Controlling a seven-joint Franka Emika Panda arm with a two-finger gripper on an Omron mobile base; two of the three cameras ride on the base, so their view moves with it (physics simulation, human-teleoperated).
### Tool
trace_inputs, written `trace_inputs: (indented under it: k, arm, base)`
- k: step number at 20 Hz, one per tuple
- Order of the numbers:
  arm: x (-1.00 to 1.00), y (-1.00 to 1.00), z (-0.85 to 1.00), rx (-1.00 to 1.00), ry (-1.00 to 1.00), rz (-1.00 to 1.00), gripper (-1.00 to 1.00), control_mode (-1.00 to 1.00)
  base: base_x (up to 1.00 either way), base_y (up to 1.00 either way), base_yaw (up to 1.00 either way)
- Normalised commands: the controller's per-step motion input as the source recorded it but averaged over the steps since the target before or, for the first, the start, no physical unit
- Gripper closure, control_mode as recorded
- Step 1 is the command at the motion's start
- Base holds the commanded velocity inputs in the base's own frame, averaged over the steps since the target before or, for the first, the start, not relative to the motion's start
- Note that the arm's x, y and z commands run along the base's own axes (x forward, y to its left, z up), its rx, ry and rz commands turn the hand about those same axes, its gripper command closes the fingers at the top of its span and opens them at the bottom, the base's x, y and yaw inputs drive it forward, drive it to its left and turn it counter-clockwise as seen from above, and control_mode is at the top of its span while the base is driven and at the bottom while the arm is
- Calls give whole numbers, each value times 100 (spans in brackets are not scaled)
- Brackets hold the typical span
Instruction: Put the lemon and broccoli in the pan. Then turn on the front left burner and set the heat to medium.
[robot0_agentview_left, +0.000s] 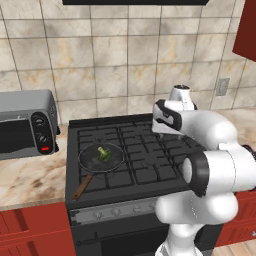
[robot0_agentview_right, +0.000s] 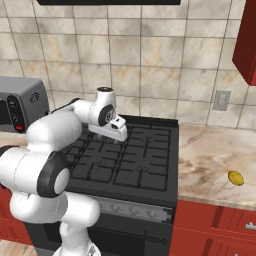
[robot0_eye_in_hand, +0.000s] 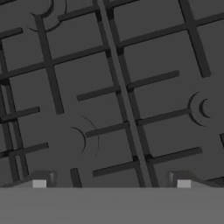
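While hovering over the stove grate, end effector gapes wide, empty.

Count: one pan, one broccoli floret, one lemon. One toaster oven, one wall outlet. One stove.

The round dark grey frying pan on the black gas stove is hidden behind the white arm in the right base view. The grey toaster oven is cut by the frame edge. The stove's front knobs are too small to be read.
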Motion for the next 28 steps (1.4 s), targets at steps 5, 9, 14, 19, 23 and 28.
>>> trace_inputs:
  k: [5,9,14,19,23,28]
  arm:
    - [0,-91,0,0,0,0,-100,-100]
    - [0,-91,0,0,3,0,-100,-100]
    - [0,-87,0,0,5,0,-100,-100]
    - [0,-80,0,0,6,0,-100,-100]
    - [0,-72,-1,0,1,0,-100,-100]
    - [-3,-58,0,0,0,1,-100,-100]
  base:
    - [0,0,0]
    - [0,0,0]
    - [0,0,0]
    - [0,0,0]
    - [0,0,0]
    - [0,0,0]
